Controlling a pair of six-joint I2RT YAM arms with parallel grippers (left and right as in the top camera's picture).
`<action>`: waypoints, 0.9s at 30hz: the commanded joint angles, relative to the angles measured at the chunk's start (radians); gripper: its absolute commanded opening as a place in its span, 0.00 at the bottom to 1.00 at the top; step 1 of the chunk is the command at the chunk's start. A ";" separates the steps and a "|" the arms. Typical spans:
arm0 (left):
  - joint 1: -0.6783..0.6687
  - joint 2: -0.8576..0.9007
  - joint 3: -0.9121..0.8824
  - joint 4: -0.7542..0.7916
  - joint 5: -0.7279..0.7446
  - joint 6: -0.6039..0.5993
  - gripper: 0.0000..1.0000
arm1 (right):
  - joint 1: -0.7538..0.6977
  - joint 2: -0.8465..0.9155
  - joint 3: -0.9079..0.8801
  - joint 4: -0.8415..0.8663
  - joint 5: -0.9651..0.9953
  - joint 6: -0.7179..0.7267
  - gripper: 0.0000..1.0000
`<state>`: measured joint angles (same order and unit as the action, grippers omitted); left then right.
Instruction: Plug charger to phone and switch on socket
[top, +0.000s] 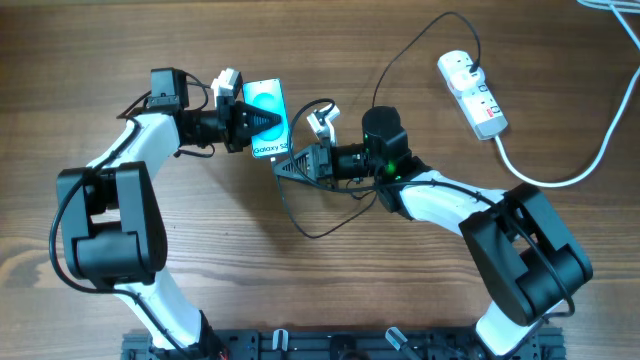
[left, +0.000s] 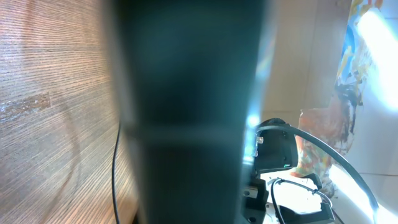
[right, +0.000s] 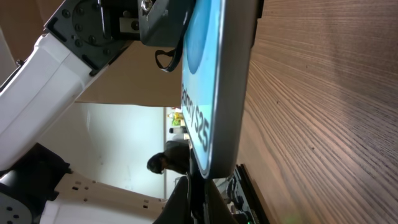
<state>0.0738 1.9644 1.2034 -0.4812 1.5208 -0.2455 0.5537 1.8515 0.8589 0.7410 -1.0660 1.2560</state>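
The left end effector (top: 250, 118) is clamped on the phone (top: 268, 112) and holds it flat, off the desk (top: 330, 300), with the teal screen and its white strip of text facing up toward the overhead camera. In the right wrist view the phone (right: 224, 74) stands side-on beside the wood grain, with the left end effector (right: 163, 28) gripping its upper part. In the left wrist view the phone (left: 186, 112) is a dark blur across the middle.

The right end effector (top: 287, 165) sits just below the phone's text end, its fingers drawn together on the end of the charger (top: 316, 233). The connector tip is a small pale nub just past the fingers. From there the thin black cable loops over the desk under the right arm, then arcs away to the socket (top: 473, 94). The socket lies well apart, toward the far right, and a dark plug sits in its far end. A thick pale cable (top: 560, 182) curves off from its near end.
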 joint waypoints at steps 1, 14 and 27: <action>-0.003 -0.032 -0.001 0.003 0.056 0.005 0.04 | -0.002 0.017 0.003 0.007 0.003 0.001 0.05; -0.003 -0.032 -0.001 0.003 0.056 0.005 0.04 | -0.002 0.017 0.003 0.036 0.019 0.005 0.04; -0.003 -0.032 -0.001 0.004 0.056 0.005 0.04 | -0.001 0.017 0.003 0.032 -0.017 0.008 0.04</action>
<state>0.0738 1.9644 1.2030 -0.4812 1.5211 -0.2455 0.5537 1.8515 0.8589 0.7704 -1.0550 1.2564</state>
